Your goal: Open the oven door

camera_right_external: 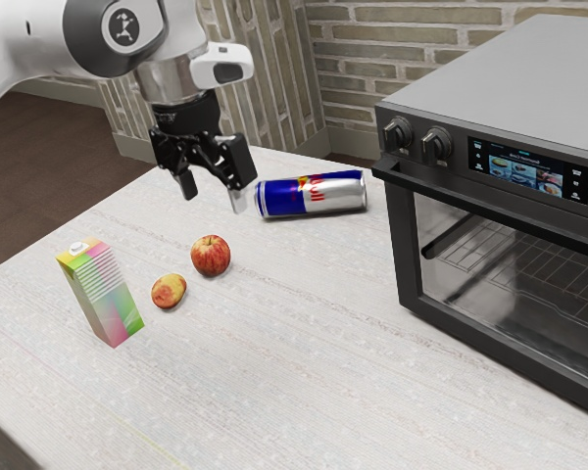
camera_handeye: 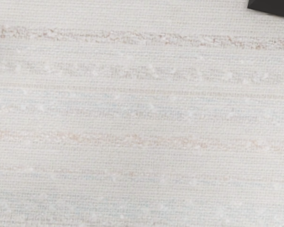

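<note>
Reaching the handle (camera_right_external: pixel 451 189) comes first: the oven door (camera_right_external: pixel 404 245), at the exterior view's right, looks shut. The fingers (camera_right_external: pixel 187 185) are spread apart with nothing between them, so go high over the can (camera_right_external: pixel 312 195), squeeze the handle, then pull slowly

Place: apparently a home kitchen or dining room
Appliance: a dark countertop oven (camera_right_external: pixel 510 83) with knobs (camera_right_external: pixel 437 145), a lit display (camera_right_external: pixel 529 174) showing pictures of food, and a wire rack (camera_right_external: pixel 549 269) inside
Food and drink: a red apple (camera_right_external: pixel 211 256), a smaller yellow-red fruit (camera_right_external: pixel 169 291), a drink carton (camera_right_external: pixel 104 299), a can (camera_right_external: pixel 311 195) on its side
Table: pale, streaked top (camera_right_external: pixel 274 372)
Walls: light brick (camera_right_external: pixel 412 54)
Floor: dark brown (camera_right_external: pixel 39 157)
</note>
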You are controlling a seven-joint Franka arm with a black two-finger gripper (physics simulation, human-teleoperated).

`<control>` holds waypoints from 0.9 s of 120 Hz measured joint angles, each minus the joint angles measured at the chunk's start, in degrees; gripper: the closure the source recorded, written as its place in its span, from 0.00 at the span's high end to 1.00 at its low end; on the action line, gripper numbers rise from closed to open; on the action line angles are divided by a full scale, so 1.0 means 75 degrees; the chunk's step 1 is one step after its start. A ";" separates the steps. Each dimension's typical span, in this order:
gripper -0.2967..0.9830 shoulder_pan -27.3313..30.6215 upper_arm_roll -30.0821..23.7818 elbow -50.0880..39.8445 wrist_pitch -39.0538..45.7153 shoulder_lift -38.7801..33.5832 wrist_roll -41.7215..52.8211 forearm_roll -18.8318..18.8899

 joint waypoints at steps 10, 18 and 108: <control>0.77 0.0000 0.0008 -0.0003 -0.0011 0.0011 0.0025 -0.0004; 0.77 0.0027 -0.0008 0.0289 -0.0013 -0.0311 0.0126 -0.0050; 0.77 -0.1403 -0.5695 0.0702 0.1919 0.0228 0.7970 0.1101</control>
